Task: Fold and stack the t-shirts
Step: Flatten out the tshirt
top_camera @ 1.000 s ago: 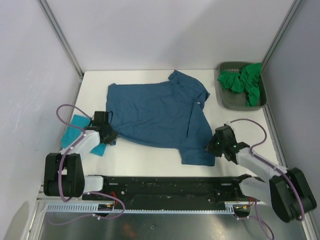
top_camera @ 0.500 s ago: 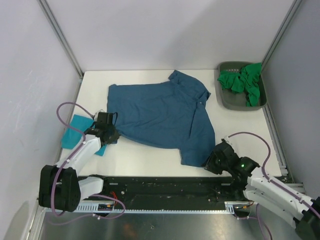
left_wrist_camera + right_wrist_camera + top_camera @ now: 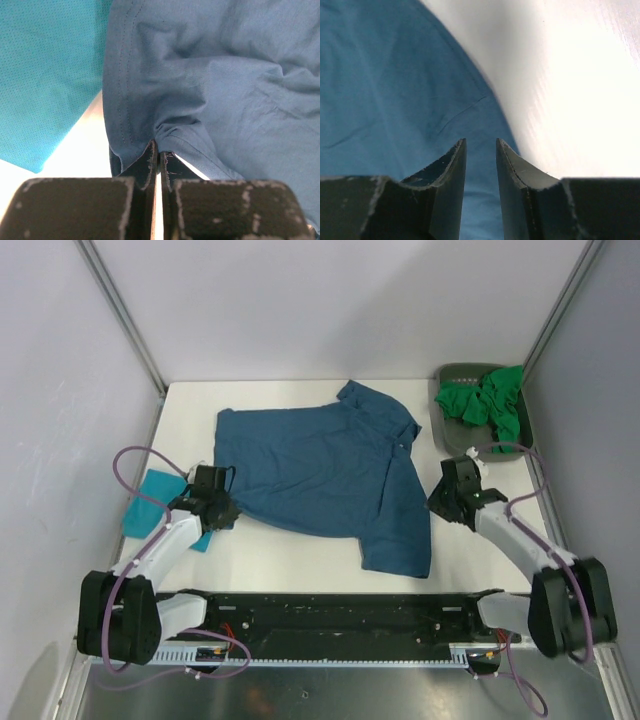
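A dark steel-blue t-shirt lies spread over the middle of the white table, its bottom hem toward the left. My left gripper is at the shirt's near-left corner. In the left wrist view, the left gripper is shut on a bunched fold of the blue cloth. My right gripper sits at the shirt's right edge. The right wrist view shows the right gripper open just above the blue cloth, with nothing pinched. A folded turquoise t-shirt lies left of the left gripper.
A dark grey tray at the back right corner holds crumpled green t-shirts. Metal posts and grey walls close in the table on both sides. Bare white table shows right of the shirt's edge.
The right arm has swung from the shirt's near-right corner back and up along its right edge. The left gripper stays shut on the shirt's corner, shifted slightly right.
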Available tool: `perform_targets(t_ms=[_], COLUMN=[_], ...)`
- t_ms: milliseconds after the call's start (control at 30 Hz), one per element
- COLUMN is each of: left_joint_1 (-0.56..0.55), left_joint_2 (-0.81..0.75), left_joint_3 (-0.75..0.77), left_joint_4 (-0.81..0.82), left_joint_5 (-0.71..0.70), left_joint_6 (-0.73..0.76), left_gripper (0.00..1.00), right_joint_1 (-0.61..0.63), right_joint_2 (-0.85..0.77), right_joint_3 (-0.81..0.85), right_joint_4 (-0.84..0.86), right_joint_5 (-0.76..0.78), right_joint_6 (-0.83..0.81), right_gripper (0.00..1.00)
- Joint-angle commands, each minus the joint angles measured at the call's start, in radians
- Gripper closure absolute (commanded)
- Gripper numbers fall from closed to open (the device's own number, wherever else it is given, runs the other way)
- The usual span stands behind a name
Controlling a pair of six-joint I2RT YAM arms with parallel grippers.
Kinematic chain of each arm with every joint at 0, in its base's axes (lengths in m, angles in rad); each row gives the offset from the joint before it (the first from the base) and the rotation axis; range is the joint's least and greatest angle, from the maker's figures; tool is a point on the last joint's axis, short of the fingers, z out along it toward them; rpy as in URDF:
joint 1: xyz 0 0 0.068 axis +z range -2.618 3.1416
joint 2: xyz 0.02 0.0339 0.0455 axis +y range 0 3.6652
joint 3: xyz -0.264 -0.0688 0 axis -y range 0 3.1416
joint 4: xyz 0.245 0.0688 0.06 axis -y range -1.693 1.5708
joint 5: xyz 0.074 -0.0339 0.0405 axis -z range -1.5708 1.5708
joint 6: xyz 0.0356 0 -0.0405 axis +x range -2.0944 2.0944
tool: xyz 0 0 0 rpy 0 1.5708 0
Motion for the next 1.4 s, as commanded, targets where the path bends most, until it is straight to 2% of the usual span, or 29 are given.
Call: perform_targets(t_ms=[0, 367, 633, 700, 800, 867, 933, 1033, 1200, 1367], left_joint_1=[-0.007, -0.007, -0.008, -0.007, -0.009, -0.008, -0.009, -0.015, -0.027, -0.029], left_joint_2=[-0.033, -0.042, -0.047, -0.049, -0.055, -0.060, -0.060, -0.063, -0.090, -0.149], left_joint_3=[-0.005, -0.005, -0.006, -0.008, -0.013, -0.017, -0.020, -0.025, -0.046, -0.076], left_joint_4=[-0.001, 0.001, 0.001, 0.000, -0.001, 0.001, 0.001, 0.001, -0.003, -0.034], left_joint_5=[-0.004, 0.011, 0.014, 0.014, 0.012, 0.013, 0.017, 0.020, 0.023, 0.008], left_joint_6=[0.002, 0.007, 0.005, 0.004, 0.003, 0.003, 0.003, 0.004, 0.001, -0.026], left_gripper=[0.98, 0.98, 0.98, 0.98, 0.98, 0.98, 0.98, 0.99, 0.99, 1.00], right_joint_1=[-0.037, -0.068, -0.069, -0.069, -0.070, -0.076, -0.092, -0.144, -0.252, -0.269], right_joint_2=[0.123, 0.278, 0.370, 0.381, 0.375, 0.351, 0.313, 0.229, 0.001, -0.207], right_joint_3=[0.061, 0.077, 0.084, 0.084, 0.084, 0.084, 0.084, 0.064, -0.056, -0.172], right_joint_4=[0.111, 0.207, 0.238, 0.235, 0.201, 0.158, 0.088, -0.020, -0.145, -0.249], right_joint_5=[-0.015, -0.019, -0.034, -0.038, -0.021, -0.003, 0.020, 0.033, -0.038, -0.166], right_joint_6=[-0.101, -0.157, -0.153, -0.146, -0.131, -0.115, -0.095, -0.066, -0.022, 0.067], right_gripper=[0.65, 0.58, 0.58, 0.63, 0.78, 0.90, 0.98, 1.00, 1.00, 1.00])
